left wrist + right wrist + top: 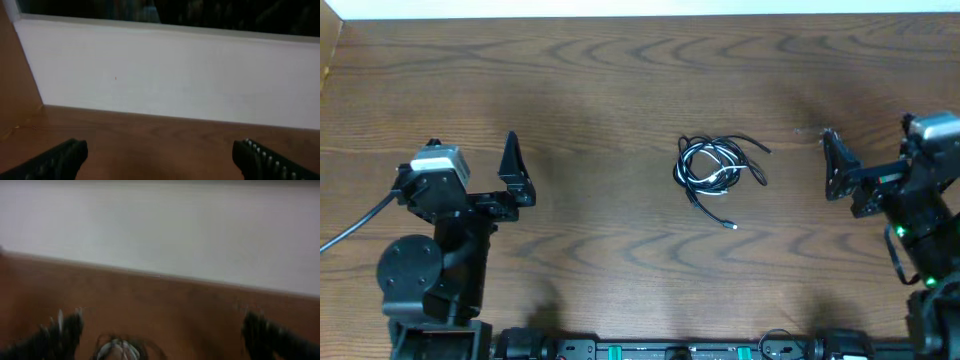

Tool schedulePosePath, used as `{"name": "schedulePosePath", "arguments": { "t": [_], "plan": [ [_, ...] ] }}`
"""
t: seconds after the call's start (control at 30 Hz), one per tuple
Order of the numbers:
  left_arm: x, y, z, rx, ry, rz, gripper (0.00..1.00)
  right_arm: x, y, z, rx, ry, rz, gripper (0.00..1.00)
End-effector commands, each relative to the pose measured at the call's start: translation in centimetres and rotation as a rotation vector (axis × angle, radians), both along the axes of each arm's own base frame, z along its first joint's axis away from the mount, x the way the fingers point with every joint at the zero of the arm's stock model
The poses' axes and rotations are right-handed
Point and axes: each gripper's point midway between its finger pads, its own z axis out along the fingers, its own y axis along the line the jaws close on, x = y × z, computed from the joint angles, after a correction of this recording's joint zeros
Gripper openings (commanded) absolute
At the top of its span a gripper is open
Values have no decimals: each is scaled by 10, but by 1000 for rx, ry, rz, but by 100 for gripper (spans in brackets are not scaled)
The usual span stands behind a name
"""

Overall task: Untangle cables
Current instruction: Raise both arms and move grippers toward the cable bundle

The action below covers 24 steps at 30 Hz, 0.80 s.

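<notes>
The cables (717, 168) lie in one tangled coil of black and white cords near the middle of the table, with a black end trailing toward the front to a small plug (730, 224). My left gripper (515, 172) is open and empty, far to the left of the coil. My right gripper (837, 165) is open and empty, to the right of the coil. In the blurred right wrist view the top of the coil (119, 349) shows at the bottom edge between my open fingers (160, 335). The left wrist view shows my open fingers (160, 157) over bare wood and the white wall behind.
The wooden table (620, 90) runs back to a white wall (170, 70). A wooden side edge (17, 95) stands at the far left. A black cable fixed to the left arm trails off the left edge (350, 232).
</notes>
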Motion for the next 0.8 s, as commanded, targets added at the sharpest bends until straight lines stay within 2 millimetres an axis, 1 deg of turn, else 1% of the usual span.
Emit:
{"name": "schedulePosePath", "arguments": {
  "t": [0.0,0.03,0.07,0.17,0.23,0.37,0.5,0.63,0.7,0.77],
  "plan": [
    [-6,-7,22,5,49,-46,98,-17,13,22,-37,0,86,99],
    [-6,-8,20,3,79,-52,98,-20,13,22,-36,14,86,99],
    [-6,-8,14,2,163,-52,98,-26,13,20,-41,35,89,99],
    [-6,-8,5,-11,272,-50,98,-31,14,15,-53,68,94,99],
    [-7,-14,1,-19,335,-82,98,-34,14,9,-50,93,94,99],
    [-7,-31,14,-40,317,-178,98,-34,14,8,-49,96,95,99],
    [-10,-34,16,-45,306,-199,98,-35,17,10,-40,93,115,99],
    [-11,-39,16,-52,306,-228,98,-38,26,11,-24,89,168,99],
    [-12,-39,13,-53,321,-226,98,-41,32,12,-13,86,205,99],
    [-14,-40,9,-60,338,-228,98,-40,31,13,-17,83,196,99]
  ]
}}
